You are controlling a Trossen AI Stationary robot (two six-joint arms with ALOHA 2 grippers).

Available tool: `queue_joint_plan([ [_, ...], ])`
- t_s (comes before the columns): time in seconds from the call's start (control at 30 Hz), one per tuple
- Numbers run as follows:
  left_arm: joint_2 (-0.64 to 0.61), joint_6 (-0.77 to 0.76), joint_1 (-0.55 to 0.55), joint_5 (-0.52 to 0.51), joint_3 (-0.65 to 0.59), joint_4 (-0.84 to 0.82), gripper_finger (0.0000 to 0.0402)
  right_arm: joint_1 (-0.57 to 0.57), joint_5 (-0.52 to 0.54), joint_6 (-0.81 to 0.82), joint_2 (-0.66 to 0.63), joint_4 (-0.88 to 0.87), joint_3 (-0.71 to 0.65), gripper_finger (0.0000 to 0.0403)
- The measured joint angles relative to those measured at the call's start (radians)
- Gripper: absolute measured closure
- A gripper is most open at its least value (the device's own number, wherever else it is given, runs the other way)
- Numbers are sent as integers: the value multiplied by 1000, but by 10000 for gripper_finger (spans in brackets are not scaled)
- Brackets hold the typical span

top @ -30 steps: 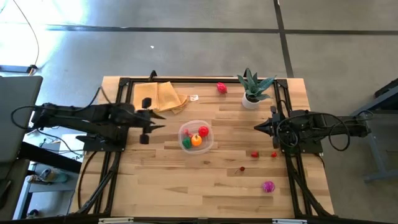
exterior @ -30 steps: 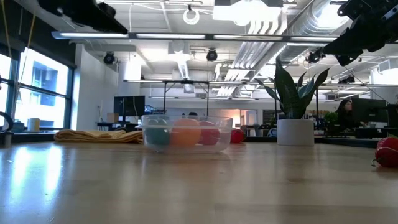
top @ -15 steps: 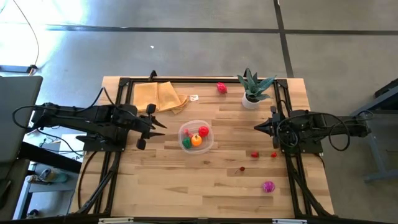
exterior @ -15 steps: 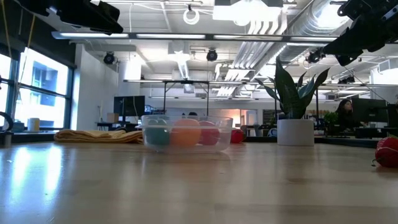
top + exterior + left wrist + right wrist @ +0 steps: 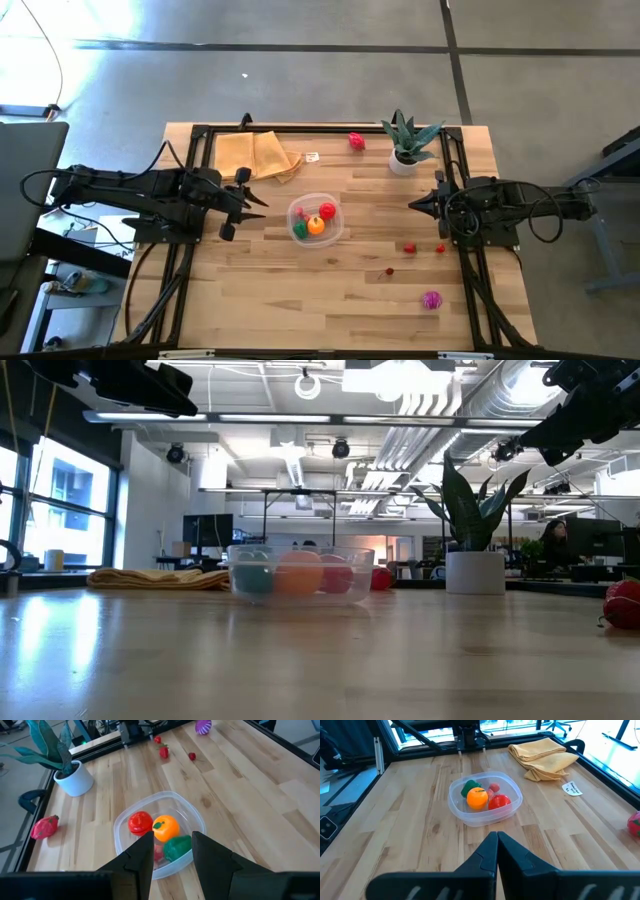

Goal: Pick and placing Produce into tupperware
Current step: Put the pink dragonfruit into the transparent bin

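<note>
Partly done. Clear tupperware (image 5: 316, 219) at table centre holds orange, red and green produce (image 5: 165, 828). Left out: magenta piece (image 5: 431, 299) near right, red piece (image 5: 356, 141) far side — small red bits (image 5: 409, 247) between. Both pincers empty: left gripper (image 5: 243, 202) partly open, right gripper (image 5: 413, 204) clenched.

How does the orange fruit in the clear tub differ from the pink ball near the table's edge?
The orange fruit is smooth and lies inside the tupperware among other pieces; the magenta ball looks ridged and lies alone on the bare wood, far from the tub. Both are small, round toy produce, and neither is held.
</note>
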Motion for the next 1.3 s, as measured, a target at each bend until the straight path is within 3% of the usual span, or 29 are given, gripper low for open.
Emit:
queue_joint_plan([
  [0.57,0,0,0,0,0,0,282,0,0,34,0,4,0,402],
  [0.83,0,0,0,0,0,0,282,0,54,164,0,168,0,402],
  [1.1,0,0,0,0,0,0,282,0,135,50,0,346,0,402],
  [1.3,0,0,0,0,0,0,282,0,184,-148,11,587,0,402],
])
